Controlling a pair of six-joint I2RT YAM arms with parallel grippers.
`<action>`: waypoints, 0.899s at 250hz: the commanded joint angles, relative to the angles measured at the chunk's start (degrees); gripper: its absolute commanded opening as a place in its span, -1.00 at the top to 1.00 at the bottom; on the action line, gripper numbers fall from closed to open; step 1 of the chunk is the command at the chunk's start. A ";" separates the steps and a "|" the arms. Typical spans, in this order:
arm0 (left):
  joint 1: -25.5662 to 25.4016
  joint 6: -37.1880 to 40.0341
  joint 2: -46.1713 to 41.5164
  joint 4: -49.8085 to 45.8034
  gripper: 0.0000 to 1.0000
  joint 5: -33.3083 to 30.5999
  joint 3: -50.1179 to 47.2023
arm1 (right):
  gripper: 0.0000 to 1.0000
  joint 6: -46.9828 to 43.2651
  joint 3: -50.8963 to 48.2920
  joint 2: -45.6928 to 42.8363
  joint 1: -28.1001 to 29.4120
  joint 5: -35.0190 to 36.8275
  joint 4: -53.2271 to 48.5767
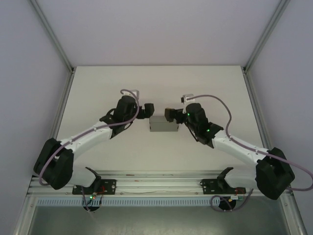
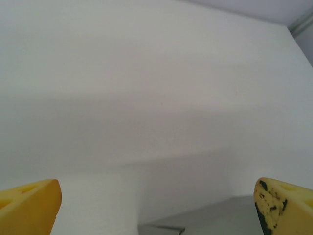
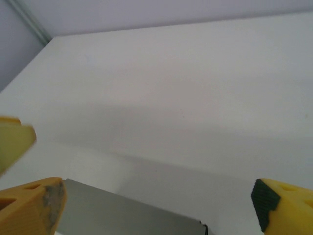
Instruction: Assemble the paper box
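Across white tabletop (image 1: pixel 146 83), near its middle: grey paper box (image 1: pixel 164 124), small and rectangular (just a cropped grey sliver in each wrist view). Flanking its short ends: left end effector (image 1: pixel 148 110) and right end effector (image 1: pixel 169 114), both spread wide, yellow fingertips (image 2: pixel 29 205) cut off at frame corners. Cannot tell contact with the box from above.

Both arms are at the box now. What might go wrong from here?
The left gripper and right gripper face each other closely at the box; an inward move may make them collide.
Both sets of fingers are open, so nothing holds the box; a one-sided push would likely slide it across the table.
The box sits at the bottom edge of both wrist views, so alignment is hard to judge.
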 commanded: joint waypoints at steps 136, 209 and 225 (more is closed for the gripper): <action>16.27 -2.69 -15.85 -15.12 -1.00 -10.34 -9.67 | -0.89 -65.93 35.00 29.70 -0.23 -11.54 -50.30; 16.36 -1.99 -18.17 -15.91 -1.00 -10.73 -10.93 | -0.56 -68.15 40.89 36.82 0.99 -7.17 -51.00; 16.36 -1.73 -18.62 -15.95 -1.00 -10.78 -11.29 | -0.47 -68.12 41.30 37.53 1.37 -3.98 -51.23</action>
